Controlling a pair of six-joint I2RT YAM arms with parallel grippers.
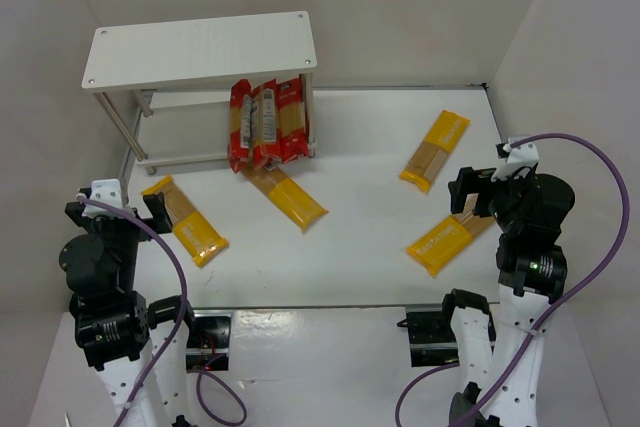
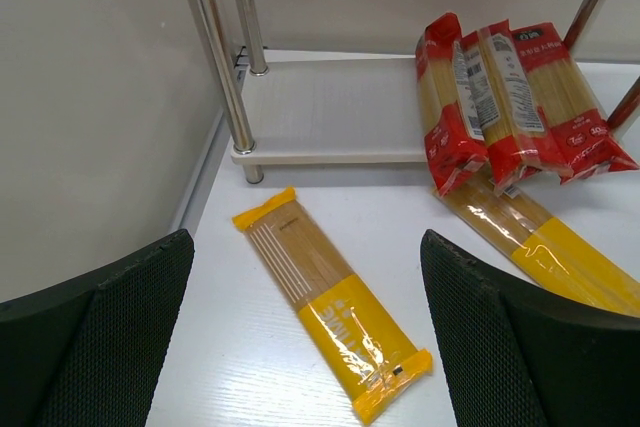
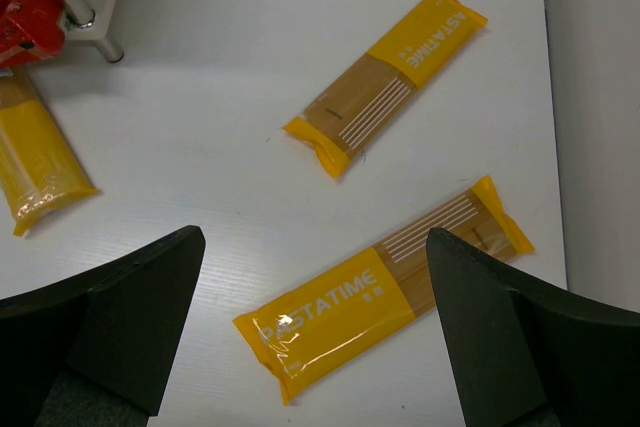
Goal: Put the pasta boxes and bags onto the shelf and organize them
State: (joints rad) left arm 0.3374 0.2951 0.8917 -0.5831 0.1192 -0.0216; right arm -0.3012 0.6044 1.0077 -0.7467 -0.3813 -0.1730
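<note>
The white shelf [image 1: 200, 47] stands at the back left, its top board bare. Three red pasta packs [image 1: 268, 122] lean at its right end, partly on the lower board [image 2: 330, 112]. A yellow pack [image 1: 288, 197] lies just in front of them, its far end under the red ones. My left gripper [image 1: 115, 212] is open above another yellow pack [image 2: 330, 297], which lies flat on the table. My right gripper [image 1: 485, 192] is open over a yellow pack [image 3: 370, 302] at the near right. A further yellow pack [image 3: 390, 92] lies beyond it.
White walls close the table on the left, back and right. The shelf's thin metal legs [image 2: 215, 57] stand close to the left wall. The arm bases and purple cables [image 1: 170, 277] sit along the near edge.
</note>
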